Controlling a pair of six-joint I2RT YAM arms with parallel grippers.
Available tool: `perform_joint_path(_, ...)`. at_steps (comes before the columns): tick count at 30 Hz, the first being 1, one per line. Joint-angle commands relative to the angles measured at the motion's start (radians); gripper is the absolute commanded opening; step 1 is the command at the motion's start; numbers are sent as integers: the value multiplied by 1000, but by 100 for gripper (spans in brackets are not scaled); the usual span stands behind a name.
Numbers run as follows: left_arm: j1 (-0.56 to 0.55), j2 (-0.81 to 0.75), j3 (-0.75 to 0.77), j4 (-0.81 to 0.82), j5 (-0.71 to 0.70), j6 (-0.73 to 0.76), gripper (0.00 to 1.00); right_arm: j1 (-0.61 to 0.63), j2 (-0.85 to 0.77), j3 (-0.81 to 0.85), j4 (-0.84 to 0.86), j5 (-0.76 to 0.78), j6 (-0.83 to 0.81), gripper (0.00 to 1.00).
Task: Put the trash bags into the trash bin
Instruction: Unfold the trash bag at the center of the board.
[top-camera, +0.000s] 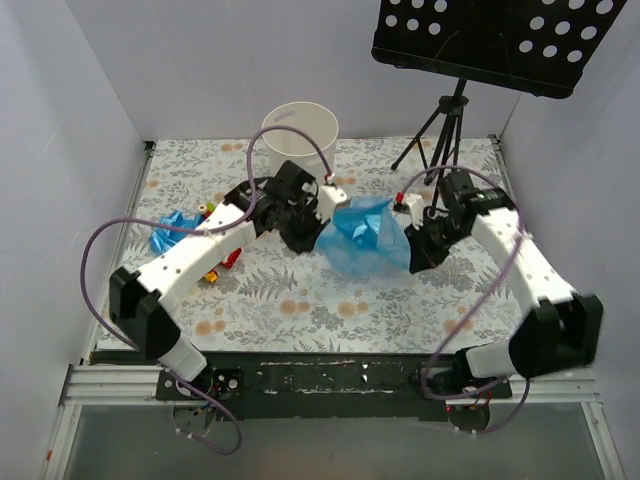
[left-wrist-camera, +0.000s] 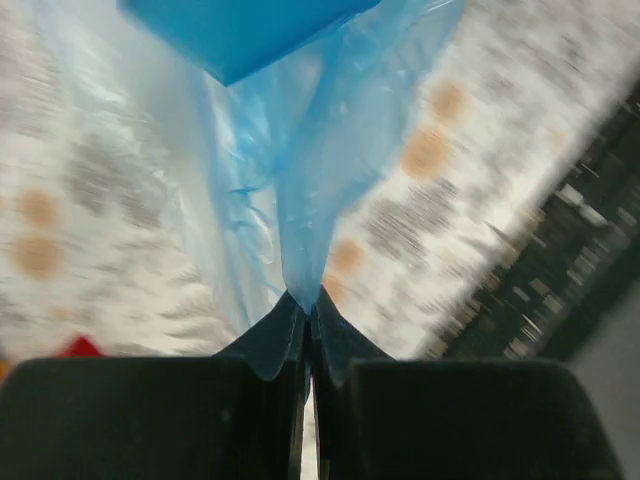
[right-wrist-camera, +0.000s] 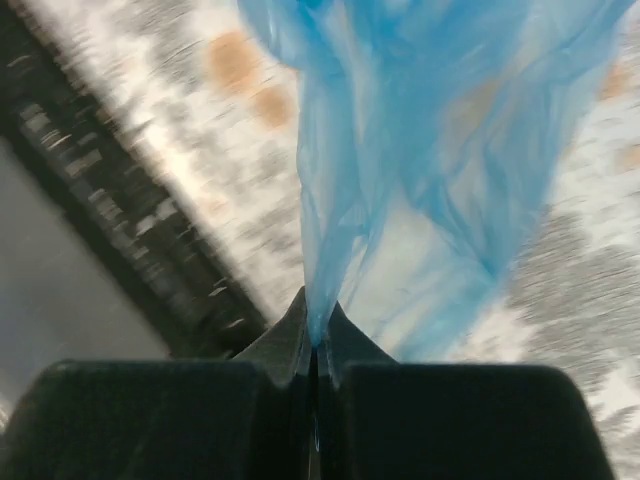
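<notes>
Holding a thin translucent bright-blue plastic trash bag (top-camera: 365, 237) between both arms, centre of the top frame. Left fingers (left-wrist-camera: 270, 340) are pressed together, pinching a gathered fold of the blue film; the bag fans out upward from the pinch in the left wrist view. Right fingers (right-wrist-camera: 280, 345) are also pressed together, pinching another gathered edge of the same bag (right-wrist-camera: 430, 150), film spreading up and to the right. In the top view the bag is stretched between the two pinch points, left edge by the left arm's wrist, right edge by the right arm's wrist, its crumpled body sagging toward the lower middle. Cannot tell whether its lowest part touches the floral-patterned tabletop (top-camera: 300, 300).

Cream-white round plastic trash bin (top-camera: 300, 125) stands upright at upper centre of the frame, mouth open upward, up and left of the held bag, apart from it. A second crumpled blue plastic bag (top-camera: 175, 232) lies on the tabletop at left, beside the left arm. Small multicoloured toy blocks (top-camera: 212, 212) sit near it, partly hidden by the arm. Black perforated music stand (top-camera: 500, 40) on a tripod fills the upper right. Both wrist views are motion-blurred; a flat solid-blue shape (left-wrist-camera: 250, 30) shows at the top of the left wrist view, cannot tell what it is.
</notes>
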Motion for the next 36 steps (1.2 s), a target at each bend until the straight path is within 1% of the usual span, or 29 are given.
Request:
perform_joint_path(1,-49,-387,-139,-71,256,-79,0,11,-543,-13,-194,-346,-65,1)
perform_joint_path(4,-49,-467,-227,-5,221,-132,0,11,-634,-75,-131,-365,25,1)
perform_joint_path(6,-49,-504,-291,50,169,-202,0,11,-657,-123,-50,-320,101,1)
perform_joint_path(8,-49,-517,-346,66,131,-243,0,11,-654,-163,4,-268,154,1)
perform_joint_path(13,-49,-484,-440,125,33,-295,0,11,-556,-224,113,-142,283,1)
perform_joint_path(15,-44,-452,-431,170,-7,-304,0,11,-493,-211,154,-119,300,1)
perform_joint_path(16,-40,-432,-399,187,-21,-301,0,11,-453,-186,173,-116,305,1)
perform_joint_path(18,-31,-370,-290,204,-61,-280,0,11,-368,-79,212,-112,299,1)
perform_joint_path(20,1,-276,-131,205,-96,-251,0,11,-268,74,245,-95,291,1)
perform_joint_path(21,24,-230,-22,202,-108,-244,0,11,-210,181,254,-84,287,1)
perform_joint_path(23,57,-118,232,189,-110,-241,0,10,-101,408,254,-61,299,1)
perform_joint_path(26,63,80,696,162,-109,-208,0,11,65,811,220,-55,325,1)
perform_joint_path(27,63,136,836,176,-109,-198,0,10,119,954,213,-53,343,1)
perform_joint_path(28,60,173,917,216,-100,-179,0,10,156,1064,216,-55,356,1)
perform_joint_path(29,57,165,939,274,-93,-154,0,10,182,1148,237,-53,363,1)
perform_joint_path(30,51,127,899,367,-98,-136,0,10,176,1161,289,-47,369,1)
perform_joint_path(31,42,81,779,474,-121,-107,0,10,133,1109,356,-41,371,1)
perform_joint_path(33,14,-34,566,665,-133,-41,0,10,-15,855,578,-35,360,1)
perform_joint_path(34,2,-91,461,740,-135,-16,0,10,-110,687,684,-41,351,1)
perform_joint_path(35,-17,-143,372,777,-129,-1,0,10,-193,524,790,-53,339,1)
perform_joint_path(36,-35,-185,300,791,-106,13,0,11,-280,401,850,-78,319,1)
